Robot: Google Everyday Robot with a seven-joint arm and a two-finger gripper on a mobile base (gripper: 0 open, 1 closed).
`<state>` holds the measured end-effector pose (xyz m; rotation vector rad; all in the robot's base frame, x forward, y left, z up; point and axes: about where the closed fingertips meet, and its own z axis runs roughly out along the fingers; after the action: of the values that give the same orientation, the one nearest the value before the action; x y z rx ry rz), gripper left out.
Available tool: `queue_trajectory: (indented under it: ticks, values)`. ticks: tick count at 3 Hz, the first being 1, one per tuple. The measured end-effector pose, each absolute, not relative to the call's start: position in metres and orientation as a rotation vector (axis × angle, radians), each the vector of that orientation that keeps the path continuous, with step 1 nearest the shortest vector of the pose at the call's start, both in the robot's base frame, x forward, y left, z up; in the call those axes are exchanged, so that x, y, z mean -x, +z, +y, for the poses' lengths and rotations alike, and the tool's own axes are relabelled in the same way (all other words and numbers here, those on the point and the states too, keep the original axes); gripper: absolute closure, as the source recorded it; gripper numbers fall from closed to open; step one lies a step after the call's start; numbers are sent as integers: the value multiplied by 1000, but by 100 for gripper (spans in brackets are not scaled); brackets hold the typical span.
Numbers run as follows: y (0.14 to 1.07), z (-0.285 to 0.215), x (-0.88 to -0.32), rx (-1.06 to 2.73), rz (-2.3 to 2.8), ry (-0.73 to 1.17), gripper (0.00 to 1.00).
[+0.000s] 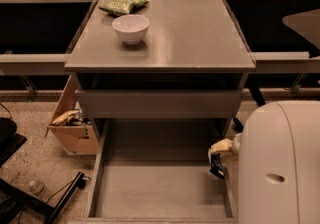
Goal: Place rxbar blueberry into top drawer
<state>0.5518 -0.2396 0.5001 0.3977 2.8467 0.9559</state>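
Observation:
The lower drawer is pulled out at the bottom of the view, a wide grey tray with a bare floor and low walls. My gripper pokes out from behind my white arm housing, over the drawer's right wall. Only its tan fingertips show. It is shut on the rxbar blueberry, a small dark bar with white print that hangs down just above the drawer's right side.
A white bowl and a green snack bag sit on the cabinet top. A closed drawer with a plain grey front is above the open one. A tan cardboard box stands on the floor at left.

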Motion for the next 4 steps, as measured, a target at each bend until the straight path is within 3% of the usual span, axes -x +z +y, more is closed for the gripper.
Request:
queue_trajectory:
  ticks: [2, 4]
  values:
    - [449, -127, -539, -259, 2840, 1007, 100]
    - [439, -131, -545, -275, 2833, 930, 50]
